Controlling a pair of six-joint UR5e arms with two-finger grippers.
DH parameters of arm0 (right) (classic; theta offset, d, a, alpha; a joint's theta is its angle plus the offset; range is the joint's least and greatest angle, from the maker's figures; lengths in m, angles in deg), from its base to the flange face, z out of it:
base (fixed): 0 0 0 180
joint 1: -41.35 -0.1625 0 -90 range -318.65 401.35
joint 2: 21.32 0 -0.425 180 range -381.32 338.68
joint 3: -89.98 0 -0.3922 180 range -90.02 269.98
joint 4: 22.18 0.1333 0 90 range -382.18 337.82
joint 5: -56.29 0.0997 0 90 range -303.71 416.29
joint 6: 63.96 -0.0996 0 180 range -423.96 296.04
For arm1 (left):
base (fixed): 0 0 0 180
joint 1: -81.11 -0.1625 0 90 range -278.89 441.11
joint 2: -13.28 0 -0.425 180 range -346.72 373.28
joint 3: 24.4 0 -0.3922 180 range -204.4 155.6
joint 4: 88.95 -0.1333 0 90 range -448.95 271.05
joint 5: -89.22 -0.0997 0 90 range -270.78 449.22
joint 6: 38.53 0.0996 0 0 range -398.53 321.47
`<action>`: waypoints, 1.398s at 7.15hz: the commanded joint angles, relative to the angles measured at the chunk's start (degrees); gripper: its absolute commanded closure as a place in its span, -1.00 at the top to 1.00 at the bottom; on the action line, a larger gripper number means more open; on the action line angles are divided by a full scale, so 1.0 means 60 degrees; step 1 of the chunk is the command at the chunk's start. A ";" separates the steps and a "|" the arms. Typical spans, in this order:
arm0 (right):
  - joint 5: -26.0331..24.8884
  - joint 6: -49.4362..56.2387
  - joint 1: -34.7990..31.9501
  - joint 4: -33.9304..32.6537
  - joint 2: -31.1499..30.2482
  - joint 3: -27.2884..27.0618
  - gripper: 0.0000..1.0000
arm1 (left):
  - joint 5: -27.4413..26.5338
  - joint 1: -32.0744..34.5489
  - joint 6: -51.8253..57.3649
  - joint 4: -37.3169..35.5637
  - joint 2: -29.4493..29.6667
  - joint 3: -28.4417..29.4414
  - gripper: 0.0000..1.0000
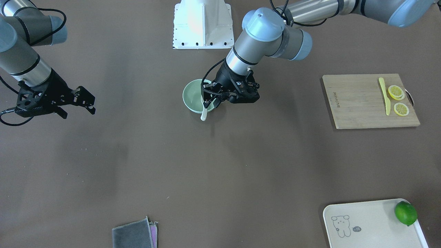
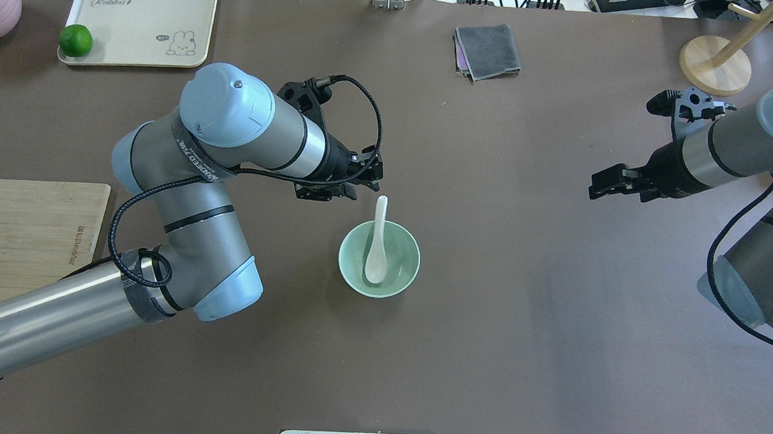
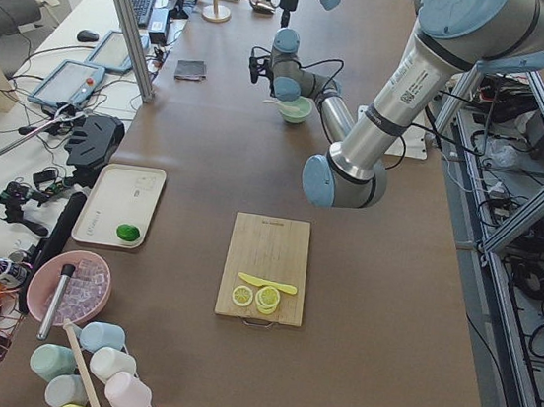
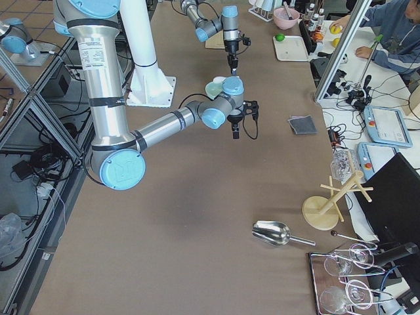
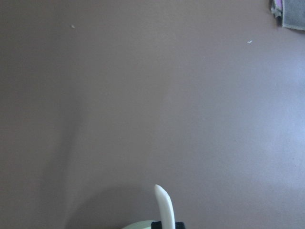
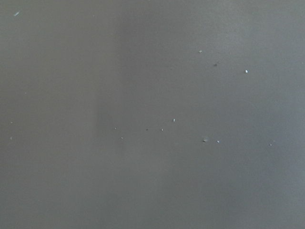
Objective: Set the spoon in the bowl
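Observation:
The white spoon (image 2: 377, 243) lies with its scoop inside the mint-green bowl (image 2: 404, 239) at the table's middle. Its handle leans over the far rim. In the front-facing view the handle end (image 1: 204, 114) sticks out past the bowl (image 1: 191, 94). My left gripper (image 1: 209, 103) stands over that rim, beside the handle in the overhead view (image 2: 368, 186). In the left wrist view the spoon handle (image 5: 162, 202) rises between two close black fingertips, and the gripper is starting to open. My right gripper (image 2: 610, 182) is open and empty, far off to the right above bare table.
A wooden cutting board (image 1: 358, 103) holds a yellow knife (image 1: 386, 96) and lemon slices (image 1: 396, 92). A cream tray (image 1: 365, 224) holds a lime (image 1: 406, 213). A grey folded cloth (image 1: 134, 234) lies at the table's far edge. A wooden stand (image 2: 715, 62) is at the far right.

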 commanded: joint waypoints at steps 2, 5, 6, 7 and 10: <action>0.0010 0.0290 -0.0260 0.0002 -0.0157 0.0054 1.00 | 0.0095 0.0072 0.0372 -0.0015 -0.0440 -0.0246 0.96; 0.1262 0.2829 -0.2243 -0.0042 -0.0391 0.0912 1.00 | 0.2431 0.2275 0.4166 -0.0089 -0.2809 -0.1375 0.96; 0.1734 0.4335 -0.3196 -0.0057 -0.0420 0.1600 1.00 | 0.2947 0.3241 0.6156 -0.0089 -0.3833 -0.1407 0.97; 0.2130 0.5525 -0.4148 -0.0086 -0.0420 0.2187 1.00 | 0.3387 0.4208 0.8134 -0.0089 -0.4757 -0.1349 0.96; 0.2236 0.9002 -0.5634 -0.0394 -0.0318 0.3742 1.00 | 0.3743 0.7109 1.4446 -0.1823 -0.6565 -0.0912 0.96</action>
